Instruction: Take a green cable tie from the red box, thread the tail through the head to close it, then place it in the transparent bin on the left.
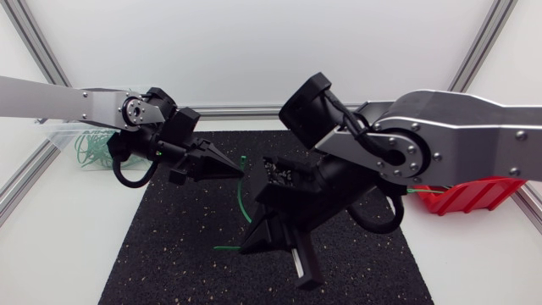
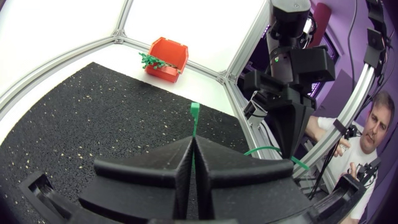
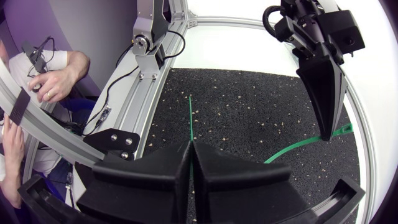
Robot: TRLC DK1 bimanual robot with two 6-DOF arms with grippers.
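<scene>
Left gripper [image 2: 194, 146]: jaws pinching the cable tie [image 2: 194, 116] near its head, above the black mat [image 1: 161, 246].
Right gripper [image 3: 191, 149]: jaws pressed onto the tie's thin tail, above the mat.
Cable tie: arcs between both grippers, over the mat.
Red box [image 1: 461, 196]: just off the mat's right edge.
Clear bin [image 1: 72, 148]: off the mat's far left corner.

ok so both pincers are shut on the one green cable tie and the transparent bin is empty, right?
No, the transparent bin is not empty: the head view shows green ties already in it. The rest holds: left pincer and right pincer are each shut on the one green cable tie.
</scene>
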